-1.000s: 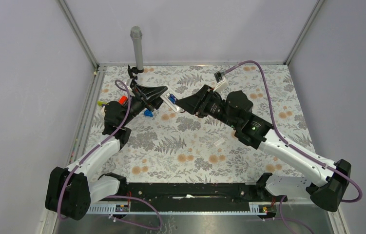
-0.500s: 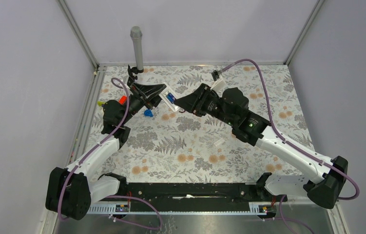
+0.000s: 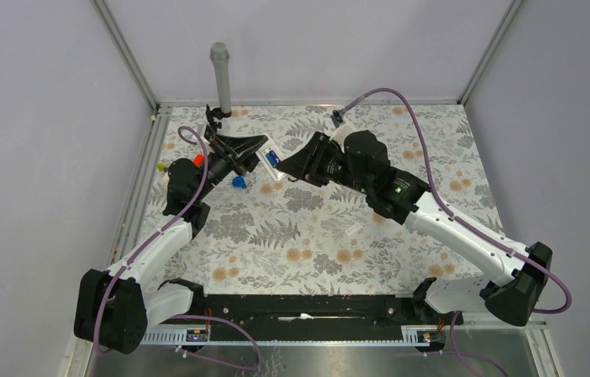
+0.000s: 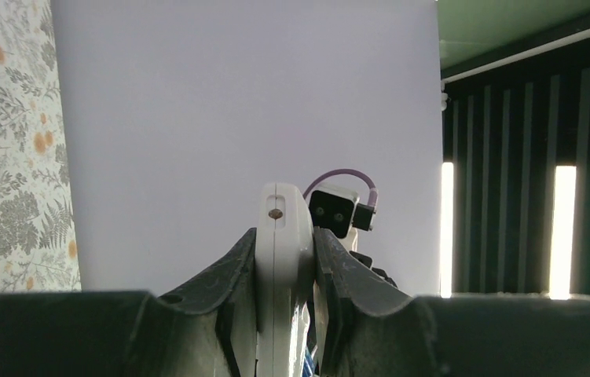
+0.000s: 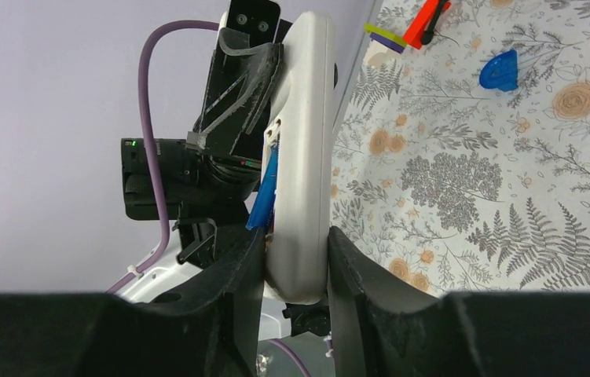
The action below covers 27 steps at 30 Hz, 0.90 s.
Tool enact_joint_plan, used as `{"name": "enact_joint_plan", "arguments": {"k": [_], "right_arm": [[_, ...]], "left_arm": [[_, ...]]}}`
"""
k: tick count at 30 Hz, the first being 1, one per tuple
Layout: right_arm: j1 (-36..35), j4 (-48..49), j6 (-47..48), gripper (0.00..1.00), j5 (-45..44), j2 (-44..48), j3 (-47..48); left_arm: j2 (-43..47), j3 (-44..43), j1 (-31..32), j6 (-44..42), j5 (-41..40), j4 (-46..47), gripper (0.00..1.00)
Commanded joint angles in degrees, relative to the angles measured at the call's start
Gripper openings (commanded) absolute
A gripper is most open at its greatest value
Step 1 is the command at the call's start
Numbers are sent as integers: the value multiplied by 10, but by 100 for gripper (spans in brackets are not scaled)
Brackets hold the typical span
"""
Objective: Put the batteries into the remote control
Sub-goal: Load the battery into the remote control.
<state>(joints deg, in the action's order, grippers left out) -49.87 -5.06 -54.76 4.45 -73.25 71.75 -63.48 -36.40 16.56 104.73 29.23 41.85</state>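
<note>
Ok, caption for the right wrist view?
Right gripper pinches one end of the white remote; a blue battery shows in its open bay.

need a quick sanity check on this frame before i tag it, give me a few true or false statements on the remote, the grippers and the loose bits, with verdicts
1. The left gripper is clamped on the white remote control. True.
2. The remote control lies flat on the table. False: it is held up edge-on, with the right gripper around its other end.
3. A blue battery sits in the remote control's open compartment. True.
4. The right gripper holds the blue blob-shaped piece. False: it lies on the table.
</note>
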Motion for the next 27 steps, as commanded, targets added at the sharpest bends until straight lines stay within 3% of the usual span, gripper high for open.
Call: {"name": "enact_joint_plan", "arguments": {"k": [1,11,16,21,27], "right_arm": [[-4,-68,13,37,0,-37,23],[-3,-170,23,43,-58,-71,78],[-3,-191,35,53,-61,-73,91],[-2,-64,43,67,-28,-1,-3],[1,19,42,70,-17,55,-60]], "left_arm": [[15,-46,16,2,30,38,0],[29,-59,16,-45,29,-20,0],[36,-73,14,-93,27,-79,0],[31,-69,5,-99,27,-85,0],[24,-61,-3,-85,23,-76,0]]}}
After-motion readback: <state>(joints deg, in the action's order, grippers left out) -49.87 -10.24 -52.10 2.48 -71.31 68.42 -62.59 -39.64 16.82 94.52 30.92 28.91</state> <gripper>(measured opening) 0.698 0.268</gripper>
